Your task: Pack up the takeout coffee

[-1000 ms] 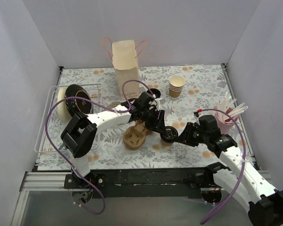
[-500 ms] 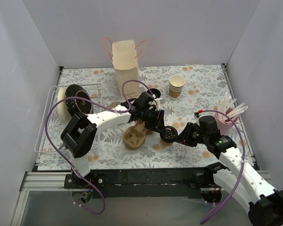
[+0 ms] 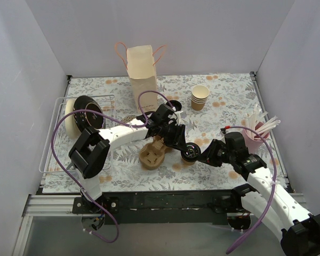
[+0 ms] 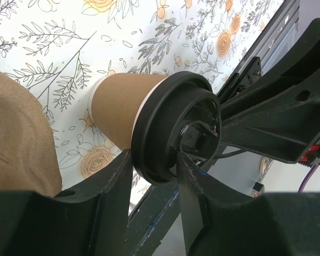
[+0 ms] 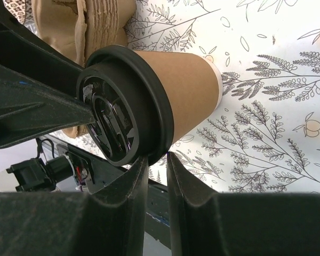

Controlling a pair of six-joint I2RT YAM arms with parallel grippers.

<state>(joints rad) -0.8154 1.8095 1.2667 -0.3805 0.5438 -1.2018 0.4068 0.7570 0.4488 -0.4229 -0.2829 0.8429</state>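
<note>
Both arms reach in so the claws meet almost nose to nose. The left arm (image 3: 122,135) has its elbow folded back near its base and its forearm stretched out long, with the wrist tipped down. The right arm (image 3: 266,184) comes in from the other side, wrist bent toward the left claw.

The left gripper (image 4: 152,158) is partly closed. One finger sits outside the lid rim of the takeout coffee (image 4: 122,109) and the other inside the lid's dish, and both look like they're touching it.

The right gripper (image 5: 156,159) has its fingers nearly together, with the rim edge in the slot between the tips. Honestly can't tell if it's actually pinching.
</note>
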